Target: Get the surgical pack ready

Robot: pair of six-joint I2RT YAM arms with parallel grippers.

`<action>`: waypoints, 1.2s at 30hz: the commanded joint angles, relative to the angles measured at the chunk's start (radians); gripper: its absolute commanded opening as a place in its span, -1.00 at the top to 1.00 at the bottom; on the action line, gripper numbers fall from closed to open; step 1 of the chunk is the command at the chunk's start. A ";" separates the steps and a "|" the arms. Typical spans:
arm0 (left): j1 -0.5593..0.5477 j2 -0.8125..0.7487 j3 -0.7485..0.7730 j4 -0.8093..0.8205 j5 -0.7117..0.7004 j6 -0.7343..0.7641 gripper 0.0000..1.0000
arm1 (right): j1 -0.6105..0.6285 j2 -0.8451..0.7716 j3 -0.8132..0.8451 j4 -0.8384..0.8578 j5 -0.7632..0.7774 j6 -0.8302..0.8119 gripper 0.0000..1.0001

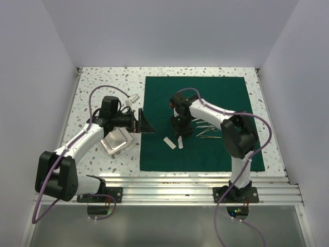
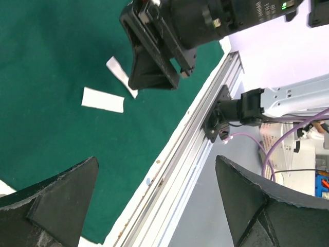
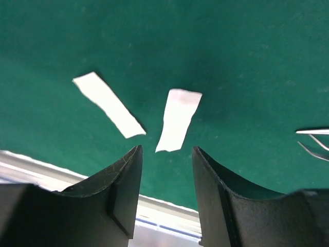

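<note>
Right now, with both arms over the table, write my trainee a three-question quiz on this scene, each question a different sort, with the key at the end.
1. True or false: the metal tray sits on the green drape.
2. How many white gauze strips lie on the drape? A one, B two, C four.
3. Short answer: what does the right hand hold?
Key: 1 false, the tray rests on the speckled table, left of the drape. 2 B. 3 Nothing; its jaws stand apart with nothing between them.
</note>
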 commanded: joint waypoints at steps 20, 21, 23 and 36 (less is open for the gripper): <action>-0.008 0.089 0.070 -0.033 0.032 0.058 -1.00 | 0.028 0.106 0.013 0.032 0.059 0.044 0.08; -0.008 0.089 0.070 -0.035 0.032 0.060 -1.00 | 0.028 0.108 0.009 0.032 0.057 0.047 0.10; -0.007 0.091 0.070 -0.039 0.032 0.061 -1.00 | 0.028 0.109 0.005 0.033 0.059 0.047 0.11; -0.008 0.091 0.073 -0.041 0.033 0.060 -1.00 | 0.028 0.080 0.016 0.018 0.080 0.044 0.42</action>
